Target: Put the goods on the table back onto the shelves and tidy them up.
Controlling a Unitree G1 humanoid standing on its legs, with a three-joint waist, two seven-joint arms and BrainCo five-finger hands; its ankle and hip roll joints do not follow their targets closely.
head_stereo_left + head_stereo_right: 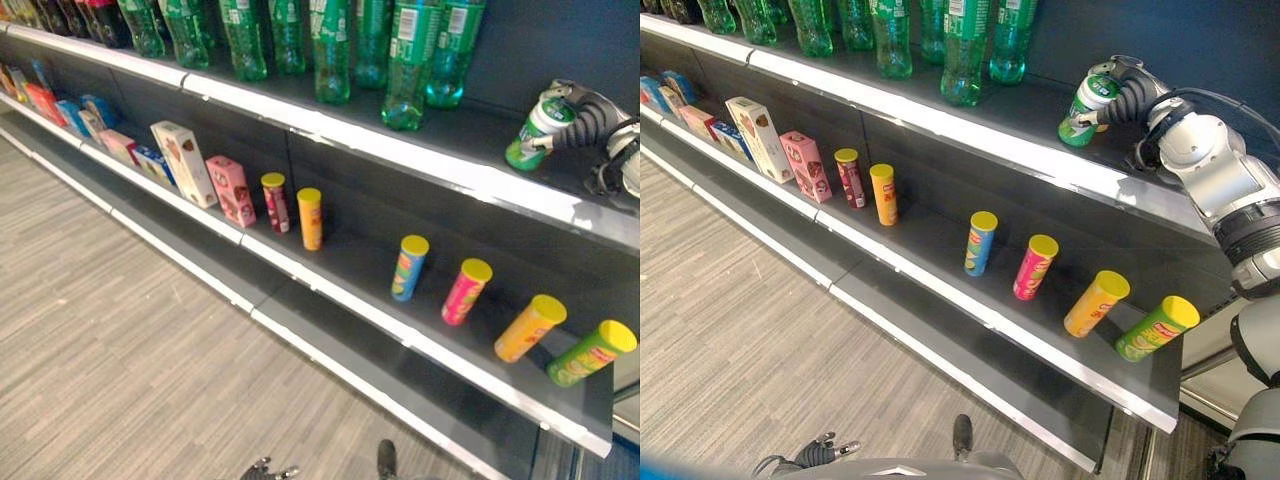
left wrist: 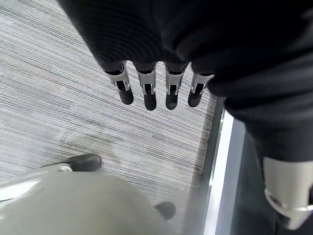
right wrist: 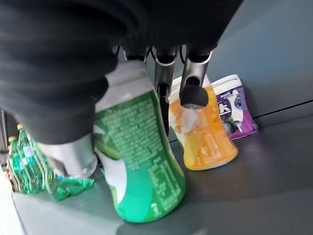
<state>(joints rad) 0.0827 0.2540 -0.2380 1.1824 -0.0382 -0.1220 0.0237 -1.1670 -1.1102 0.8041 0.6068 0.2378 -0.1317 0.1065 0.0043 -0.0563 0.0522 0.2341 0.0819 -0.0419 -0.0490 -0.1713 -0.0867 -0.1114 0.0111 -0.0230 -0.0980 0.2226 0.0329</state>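
Note:
My right hand (image 1: 1132,96) is at the right end of the top shelf (image 1: 940,108), its fingers (image 3: 193,83) and thumb curled round a green and white drink bottle (image 1: 1087,104). The bottle (image 3: 142,156) leans a little, with its base down at the shelf surface. Just behind it in the right wrist view stand an orange bottle (image 3: 205,132) and a purple one (image 3: 234,105). My left hand (image 1: 820,453) hangs low over the floor, its fingers (image 2: 146,91) straight and holding nothing.
Green soda bottles (image 1: 330,50) line the top shelf to the left of my right hand. The shelf below holds several yellow-lidded snack tubes (image 1: 409,267) spaced apart and boxes (image 1: 185,163) further left. Grey striped floor (image 1: 120,360) runs along the shelves.

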